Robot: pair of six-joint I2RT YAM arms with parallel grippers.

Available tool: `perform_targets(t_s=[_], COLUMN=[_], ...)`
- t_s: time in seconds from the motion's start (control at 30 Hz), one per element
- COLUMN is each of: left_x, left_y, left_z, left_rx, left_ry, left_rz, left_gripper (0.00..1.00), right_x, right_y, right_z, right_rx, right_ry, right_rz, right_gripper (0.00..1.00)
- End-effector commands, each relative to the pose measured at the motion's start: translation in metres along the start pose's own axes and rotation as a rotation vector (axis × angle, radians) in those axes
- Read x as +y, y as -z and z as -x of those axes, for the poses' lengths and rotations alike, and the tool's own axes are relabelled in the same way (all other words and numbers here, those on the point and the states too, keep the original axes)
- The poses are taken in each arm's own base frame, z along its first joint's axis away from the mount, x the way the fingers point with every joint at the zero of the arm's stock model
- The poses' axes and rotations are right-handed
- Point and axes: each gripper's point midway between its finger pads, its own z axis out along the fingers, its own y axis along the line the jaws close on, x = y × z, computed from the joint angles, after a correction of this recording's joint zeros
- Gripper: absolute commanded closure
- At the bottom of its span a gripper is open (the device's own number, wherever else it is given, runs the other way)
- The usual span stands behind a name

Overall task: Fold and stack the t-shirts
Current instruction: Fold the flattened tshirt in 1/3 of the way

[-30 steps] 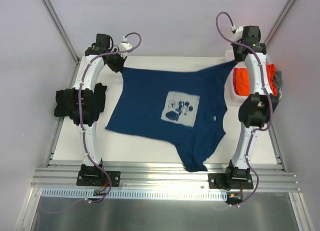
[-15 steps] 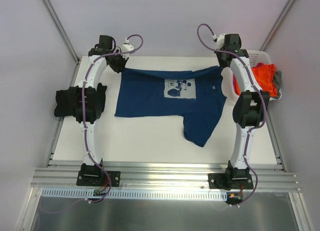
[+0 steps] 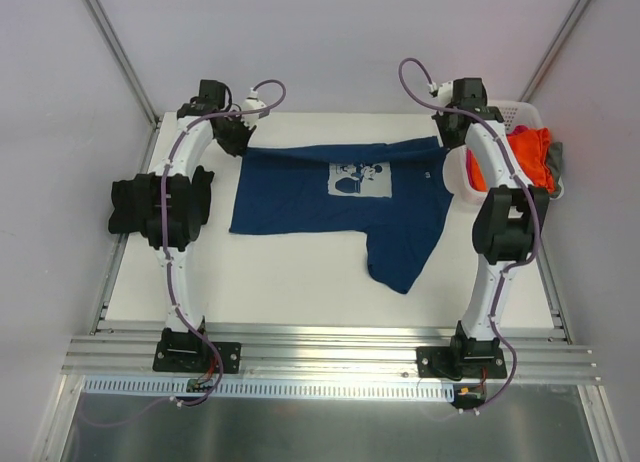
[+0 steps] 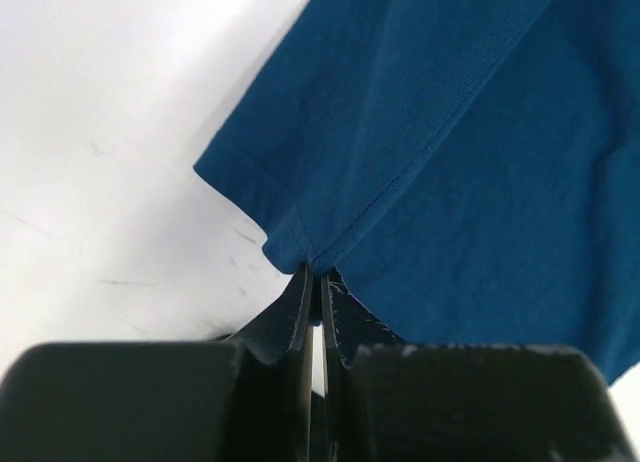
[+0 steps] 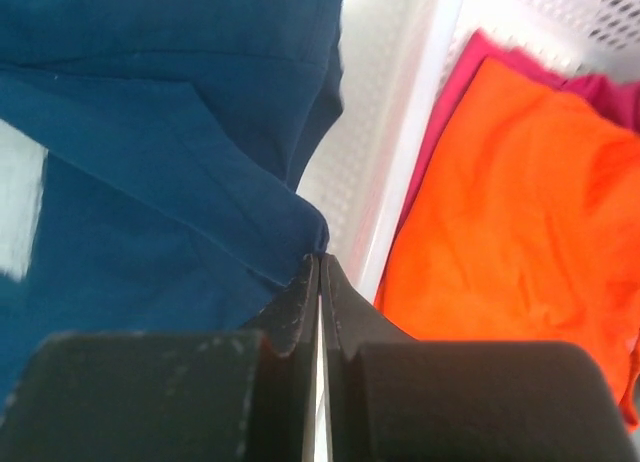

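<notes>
The navy t-shirt with its pale cartoon print lies across the far half of the table, one part hanging toward the near side. My left gripper is shut on its far left corner, which also shows in the left wrist view. My right gripper is shut on its far right edge, next to the basket, as the right wrist view shows. A black t-shirt lies folded at the table's left edge under my left arm. Orange and pink shirts lie in the basket.
The white plastic basket stands at the far right corner, its perforated wall close to my right fingers. A grey shirt hangs over its right side. White table shows in front of the navy shirt.
Both grippers lowered the navy shirt, and its hanging part left the near edge. My right gripper swung left off the basket, then came slightly back right.
</notes>
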Motion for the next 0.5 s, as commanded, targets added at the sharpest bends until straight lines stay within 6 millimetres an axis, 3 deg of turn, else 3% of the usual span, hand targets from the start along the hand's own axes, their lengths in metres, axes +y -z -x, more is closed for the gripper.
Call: perform_targets(t_s=[0.0,0.23,0.47], left_x=[0.001,-0.006,0.001], left_y=[0.035,0.033,0.021], left_z=[0.014,-0.004,-0.018], left_rx=[-0.035,0.001,0.051], left_ry=[-0.024,0.007,0.019], left_rz=[0.045,0.032,0.050], left_gripper=[1.00,1.00,1.00], right_x=[-0.005,-0.004,0.000], right_y=[0.045,0.046,0.038], right_z=[0.006,-0.014,-0.040], right_rx=[-0.048,-0.006,0.065], right_ry=[-0.011,-0.015,0.001], right_rz=[0.008,0.020,0.032], right_gripper=[1.00,0.99,1.00])
